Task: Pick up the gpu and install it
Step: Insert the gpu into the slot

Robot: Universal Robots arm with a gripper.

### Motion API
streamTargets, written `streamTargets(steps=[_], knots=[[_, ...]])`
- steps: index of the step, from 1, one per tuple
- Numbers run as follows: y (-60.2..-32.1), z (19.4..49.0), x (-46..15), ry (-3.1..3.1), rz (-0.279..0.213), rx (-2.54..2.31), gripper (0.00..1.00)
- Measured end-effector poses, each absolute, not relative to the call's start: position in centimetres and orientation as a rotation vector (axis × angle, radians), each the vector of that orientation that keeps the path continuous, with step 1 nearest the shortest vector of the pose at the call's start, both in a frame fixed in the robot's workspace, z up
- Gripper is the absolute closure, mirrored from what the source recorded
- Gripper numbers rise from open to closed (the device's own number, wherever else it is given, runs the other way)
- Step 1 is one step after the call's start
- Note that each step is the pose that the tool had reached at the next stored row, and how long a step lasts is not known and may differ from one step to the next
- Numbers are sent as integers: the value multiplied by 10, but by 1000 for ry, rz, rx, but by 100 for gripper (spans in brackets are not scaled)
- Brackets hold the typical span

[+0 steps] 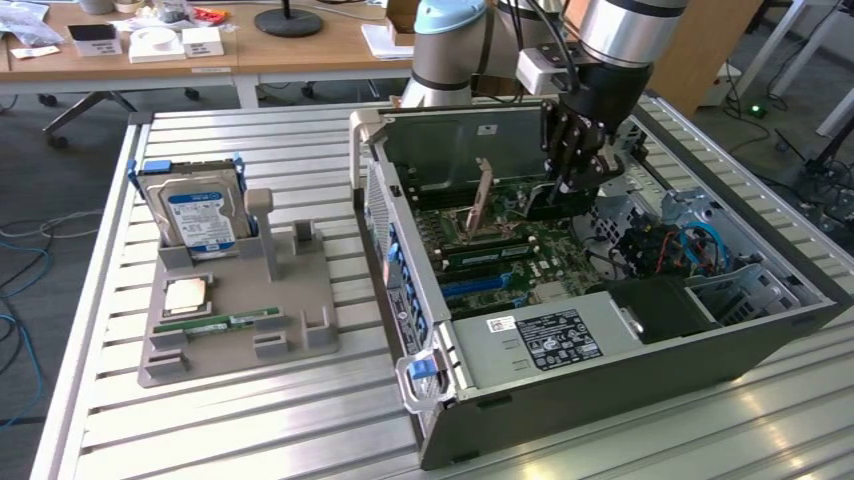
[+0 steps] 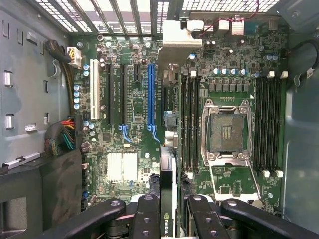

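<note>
Currently, the hand (image 1: 577, 185) is seen reaching down inside the open computer case (image 1: 601, 390), which is laid on its side toward the bench's (image 1: 267, 420) edge at the exterior view's right. Its fingers (image 2: 147, 216) are clamped on the gpu (image 2: 168, 196), which is held edge-on between them above the motherboard (image 2: 129, 99). A green logo label is seen on the card close to the fingers. From the wrist camera, the card is seen over the strip of board between the long blue slot (image 2: 150, 94) and the black memory slots (image 2: 189, 124). Whether it touches any slot cannot be told. In the exterior view the gpu is seen as a dark piece just under the fingertips, near the case's far wall. A processor socket (image 2: 227, 132) framed in metal is seen beside the memory slots.

Toward the bench's edge at the exterior view's left, well apart from the case, a grey holder (image 1: 227, 345) is set. A hard drive (image 1: 200, 215) with a blue-white label is stood upright in it. A processor chip (image 1: 184, 293) and a green memory stick (image 1: 218, 323) are laid flat on it.
</note>
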State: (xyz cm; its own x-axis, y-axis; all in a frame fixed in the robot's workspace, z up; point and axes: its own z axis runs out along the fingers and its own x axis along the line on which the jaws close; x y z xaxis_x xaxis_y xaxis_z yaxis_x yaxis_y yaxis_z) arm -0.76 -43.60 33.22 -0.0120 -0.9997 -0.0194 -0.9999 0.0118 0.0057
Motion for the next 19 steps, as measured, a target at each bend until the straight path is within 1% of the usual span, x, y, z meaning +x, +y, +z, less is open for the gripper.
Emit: streamTargets(steps=[19], knots=[[-436, 324, -8, 2228, 28, -2201, 74]])
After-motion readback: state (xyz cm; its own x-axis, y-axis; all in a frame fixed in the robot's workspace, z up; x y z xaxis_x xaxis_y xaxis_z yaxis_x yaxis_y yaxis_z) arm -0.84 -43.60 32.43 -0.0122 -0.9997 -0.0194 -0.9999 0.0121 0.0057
